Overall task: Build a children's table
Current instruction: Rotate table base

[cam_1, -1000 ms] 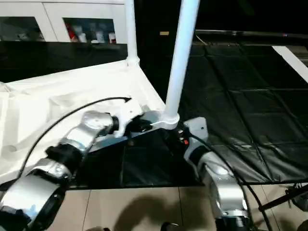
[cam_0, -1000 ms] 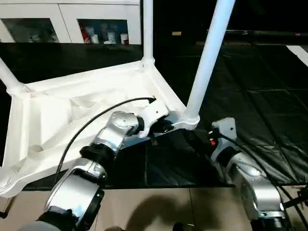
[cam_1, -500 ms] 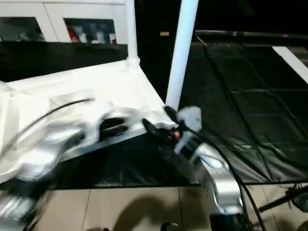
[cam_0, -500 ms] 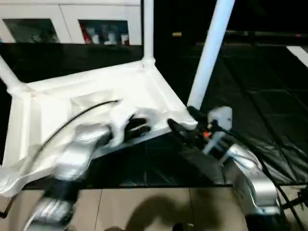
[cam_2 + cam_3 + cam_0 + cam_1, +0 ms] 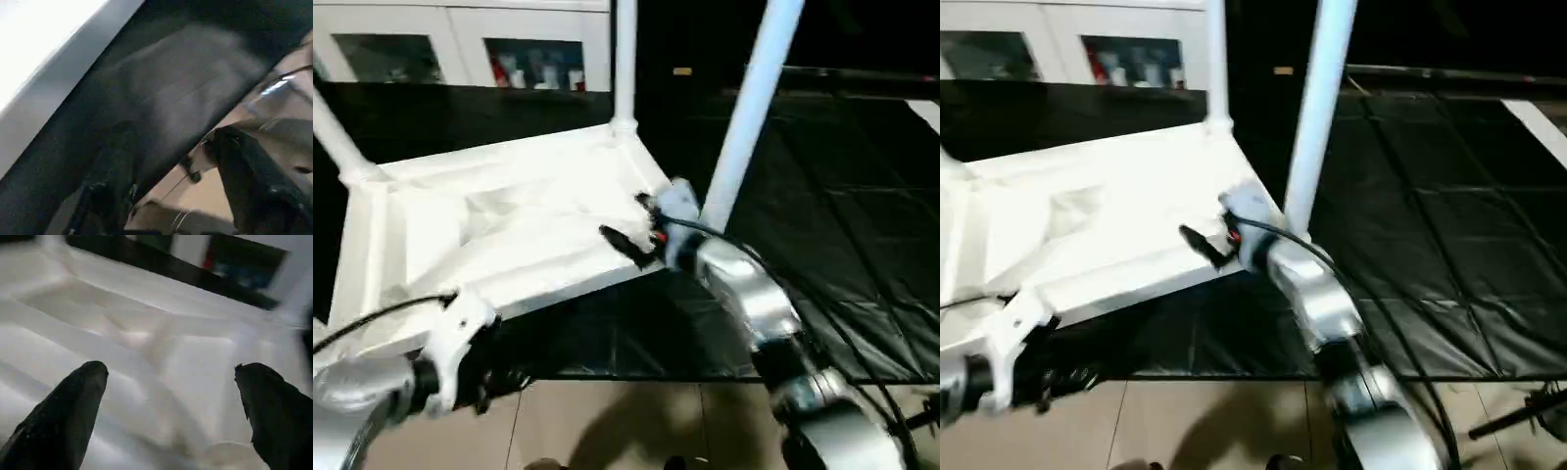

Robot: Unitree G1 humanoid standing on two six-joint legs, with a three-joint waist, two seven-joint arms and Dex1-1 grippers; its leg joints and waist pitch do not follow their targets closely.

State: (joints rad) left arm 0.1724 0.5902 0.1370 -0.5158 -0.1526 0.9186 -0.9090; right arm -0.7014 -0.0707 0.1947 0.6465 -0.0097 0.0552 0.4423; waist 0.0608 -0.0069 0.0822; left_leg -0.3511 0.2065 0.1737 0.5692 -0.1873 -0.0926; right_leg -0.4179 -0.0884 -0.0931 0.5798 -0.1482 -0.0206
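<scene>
On the black mat: table top (image 5: 499,230) lying upside down, ribbed underside up, near edge tilted toward the tiled floor (image 5: 636,421).
Legs: three white legs standing in corner sockets — near right leg (image 5: 749,108), far right leg (image 5: 625,59), far left leg (image 5: 335,137).
Right gripper: right gripper (image 5: 628,227) reaching over the top's near right corner, just beside the base of the near right leg; fingers spread apart, nothing between them; in the right wrist view, both black fingertips (image 5: 80,396) wide apart above the white ribbed underside.
Left gripper: left gripper (image 5: 171,161) low at the near left, below the top's near edge, over mat and floor; fingers parted, empty.
Cable: black cable (image 5: 372,315) arching over the left forearm.
Background: white glass-door cabinet (image 5: 460,44) behind the mat.
</scene>
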